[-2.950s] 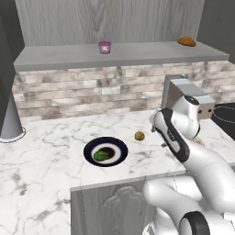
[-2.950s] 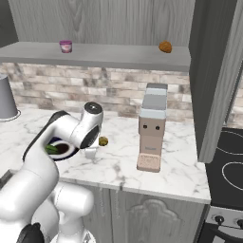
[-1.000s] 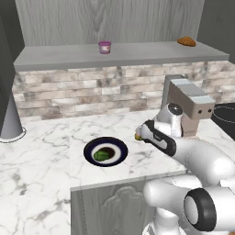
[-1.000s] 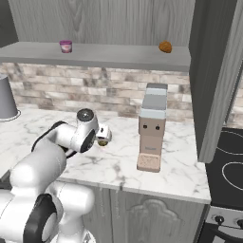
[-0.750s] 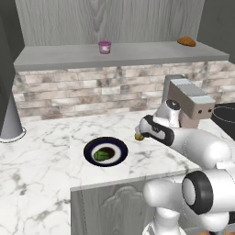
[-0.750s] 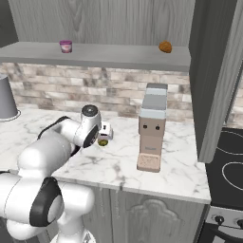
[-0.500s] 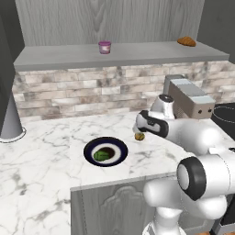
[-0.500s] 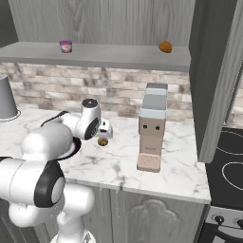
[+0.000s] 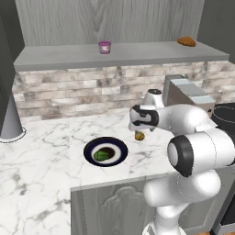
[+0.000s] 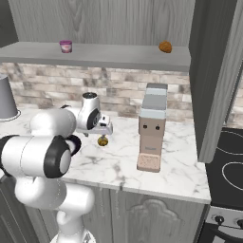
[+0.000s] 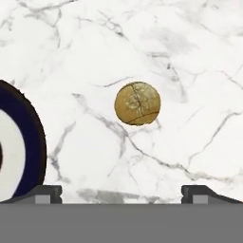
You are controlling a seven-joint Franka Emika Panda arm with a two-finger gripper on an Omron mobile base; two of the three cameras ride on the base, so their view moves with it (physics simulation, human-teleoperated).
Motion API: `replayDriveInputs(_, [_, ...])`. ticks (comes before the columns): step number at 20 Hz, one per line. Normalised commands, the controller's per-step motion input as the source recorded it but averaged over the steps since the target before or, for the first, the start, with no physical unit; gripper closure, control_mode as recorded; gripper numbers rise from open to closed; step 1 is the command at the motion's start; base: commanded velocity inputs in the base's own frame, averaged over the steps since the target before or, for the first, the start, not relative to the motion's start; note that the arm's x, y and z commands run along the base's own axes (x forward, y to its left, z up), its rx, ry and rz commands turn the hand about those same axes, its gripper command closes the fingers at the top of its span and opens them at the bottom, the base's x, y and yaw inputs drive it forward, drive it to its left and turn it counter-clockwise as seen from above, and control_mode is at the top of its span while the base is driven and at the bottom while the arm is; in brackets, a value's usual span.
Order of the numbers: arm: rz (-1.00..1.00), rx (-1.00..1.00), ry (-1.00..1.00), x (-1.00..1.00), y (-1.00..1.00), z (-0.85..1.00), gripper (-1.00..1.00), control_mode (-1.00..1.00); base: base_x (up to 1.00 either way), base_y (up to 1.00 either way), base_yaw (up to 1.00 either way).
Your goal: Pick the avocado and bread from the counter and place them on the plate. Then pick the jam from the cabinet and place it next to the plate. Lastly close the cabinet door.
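The bread [image 11: 137, 103], a small yellowish-brown ball, lies on the white marble counter [image 9: 50, 151] just right of the plate [image 9: 120, 148]. The avocado [image 9: 102, 156] rests in the plate's dark centre. My gripper [image 11: 121, 194] hangs open above the counter, a little short of the bread [image 9: 139, 136], its fingertips [image 11: 46, 192] spread wide with nothing between them. In the right base view the gripper [image 10: 102, 133] sits close to the bread [image 10: 102, 141]. The pink jam [image 9: 104, 47] stands on the grey shelf board of the cabinet [image 9: 137, 54].
A coffee machine [image 10: 152, 133] stands on the counter right of the bread. An orange-brown croissant [image 9: 186, 41] lies at the shelf's right end. A grey cone-shaped vessel [image 9: 9, 120] stands far left. The open cabinet door [image 10: 216, 80] and a stove [image 10: 228, 163] are to the right.
The hand has swung left and come close to the bread, the arm folding in behind it. Jaws stayed open. Bread, plate and avocado have not moved.
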Motion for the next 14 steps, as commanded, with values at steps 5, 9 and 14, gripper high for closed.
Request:
replayDriveInputs(5, [0.01,-0.02,-0.05,0.03,0.00,-0.35,-1.00,-1.00,0.00,0.00,0.00])
replayDriveInputs(9, [0.02,0.00,-0.03,0.04,-0.01,-0.13,-1.00,-1.00,0.00,0.00,0.00])
replayDriveInputs(14, [0.03,0.00,0.00,0.16,-0.03,-0.01,-1.00,-1.00,0.00,0.00,0.00])
